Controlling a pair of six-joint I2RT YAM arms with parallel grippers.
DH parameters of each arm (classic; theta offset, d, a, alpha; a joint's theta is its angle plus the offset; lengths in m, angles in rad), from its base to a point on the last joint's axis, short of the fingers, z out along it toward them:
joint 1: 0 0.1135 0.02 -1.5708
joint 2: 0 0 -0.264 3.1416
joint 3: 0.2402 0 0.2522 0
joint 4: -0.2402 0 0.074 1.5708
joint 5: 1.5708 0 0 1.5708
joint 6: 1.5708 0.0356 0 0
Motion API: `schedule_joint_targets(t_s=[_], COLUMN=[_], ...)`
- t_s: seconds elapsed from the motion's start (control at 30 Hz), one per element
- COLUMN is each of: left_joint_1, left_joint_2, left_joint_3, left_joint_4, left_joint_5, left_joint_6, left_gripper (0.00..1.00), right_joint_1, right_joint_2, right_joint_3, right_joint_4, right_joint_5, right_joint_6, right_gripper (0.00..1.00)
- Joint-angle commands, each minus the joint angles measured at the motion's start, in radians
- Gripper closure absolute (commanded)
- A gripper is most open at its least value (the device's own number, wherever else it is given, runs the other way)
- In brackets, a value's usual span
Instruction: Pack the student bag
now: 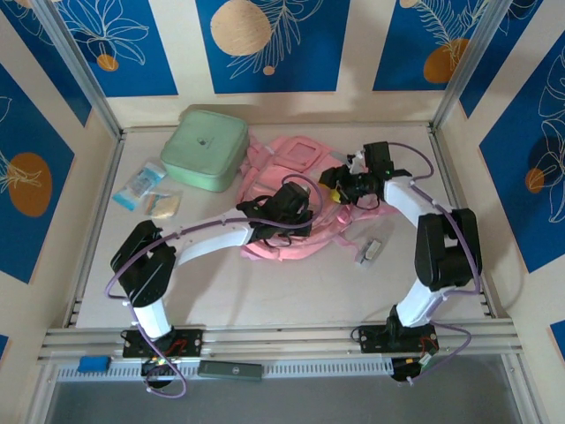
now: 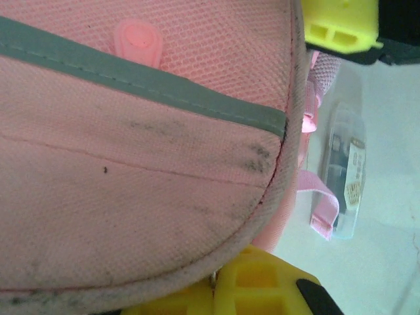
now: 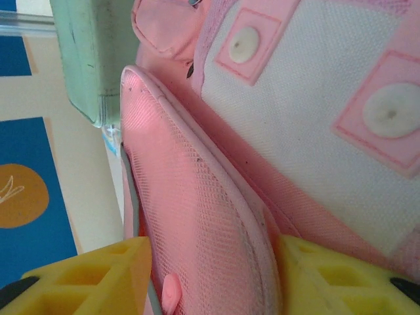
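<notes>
At the near edge of the desk (image 1: 221,296), both arms are bolted to a metal rail. Just beyond the right arm's base, a small clear case (image 1: 369,252) lies flat on the desk, close to the right side of the student bag (image 1: 296,157) but apart from it.

The student bag lies flat in the middle of the desk, with its pink straps spread loosely and its pale front panel facing up.

The left fingers (image 1: 284,210) sit on the nearer half of the bag. They are clenched on the rounded, piped edge of a scuffed pink pocket. In the left wrist view one yellow finger is on each side of that edge, and the fabric is pinched between them.

The right fingers (image 1: 340,183) are a little farther back, on the bag's right side. In the right wrist view they stand apart, one on each side of a pink mesh flap that rises between them. Both lie close against the flap. Whether they are pressing it or are slack I cannot tell.

Behind the bag's far-left corner, a mint green zip case (image 1: 205,147) sits just beside it. Left of that case, two small packets (image 1: 141,183) lie on the desk, well apart from the bag.
</notes>
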Motion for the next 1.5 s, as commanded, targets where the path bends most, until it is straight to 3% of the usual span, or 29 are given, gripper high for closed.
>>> schedule_joint_targets(t_s=[0.0, 0.13, 0.23, 0.3, 0.43, 0.57, 0.77, 0.97, 1.13, 1.33, 1.47], left_joint_1=[-0.004, -0.004, -0.001, -0.001, -0.001, -0.001, -0.006, -0.019, -0.054, -0.076, -0.056], left_joint_2=[0.002, 0.014, 0.003, 0.004, 0.004, 0.021, 0.046, 0.057, 0.071, 0.091, 0.012], left_joint_3=[0.029, 0.051, 0.046, 0.049, 0.033, 0.041, 0.061, 0.088, 0.124, 0.192, 0.14], left_joint_4=[0.043, 0.007, 0.008, 0.002, 0.003, 0.023, 0.043, 0.019, 0.012, -0.085, -0.157], left_joint_5=[0.006, -0.012, -0.032, -0.025, -0.039, -0.014, 0.019, 0.02, 0.071, 0.013, -0.061], left_joint_6=[-0.012, -0.002, 0.001, 0.004, -0.006, -0.007, -0.014, -0.013, -0.034, -0.025, 0.018], left_gripper=[1.0, 1.0, 1.0, 1.0, 1.0, 1.0, 1.0, 1.0, 1.0, 1.0, 1.0], right_joint_1=[0.04, 0.088, 0.121, 0.086, -0.007, 0.011, 0.06, 0.075, 0.066, -0.019, -0.073], right_joint_2=[-0.075, -0.074, -0.104, -0.139, -0.237, -0.245, -0.191, -0.069, 0.043, 0.069, 0.063], right_joint_3=[-0.062, -0.066, -0.029, -0.043, -0.116, -0.132, -0.173, -0.057, 0.13, 0.232, 0.294], right_joint_4=[-0.011, -0.021, -0.169, -0.215, -0.185, -0.209, -0.046, -0.034, -0.242, -0.397, -0.475], right_joint_5=[-0.015, -0.049, 0.063, 0.087, 0.037, -0.038, -0.085, -0.065, -0.052, -0.051, 0.02], right_joint_6=[0.097, 0.125, 0.054, 0.038, 0.058, 0.067, 0.178, 0.132, -0.065, -0.244, -0.327], right_gripper=[0.49, 0.51, 0.5, 0.46, 0.42, 0.41, 0.45, 0.62, 0.84, 0.99, 1.0])
